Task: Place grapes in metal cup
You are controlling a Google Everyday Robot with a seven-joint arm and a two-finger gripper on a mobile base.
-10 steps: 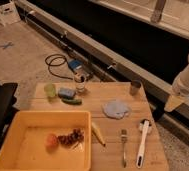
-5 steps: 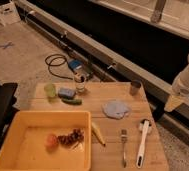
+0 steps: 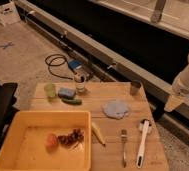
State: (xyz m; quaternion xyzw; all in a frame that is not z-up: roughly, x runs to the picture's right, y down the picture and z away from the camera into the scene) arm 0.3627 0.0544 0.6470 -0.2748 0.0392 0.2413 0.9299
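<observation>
1. Nothing of the task looks done yet. The small bunch of dark purple-red grapes (image 3: 71, 137) lies inside the yellow plastic bin (image 3: 18, 125) at the near left corner of the wooden desk (image 3: 113, 146), just beside a round orange-pink fruit (image 3: 51, 140).
2. The small dark grey metal cup (image 3: 135, 87) stands upright near the far right corner, well apart from the grapes.
3. The gripper (image 3: 172, 104) hangs beyond the desk's right edge, away from both; it holds nothing, though I cannot tell how far open it is.
4. Still left, I judge: reaching, picking, carrying, releasing.
5. No brand, label or writing can be read.
</observation>
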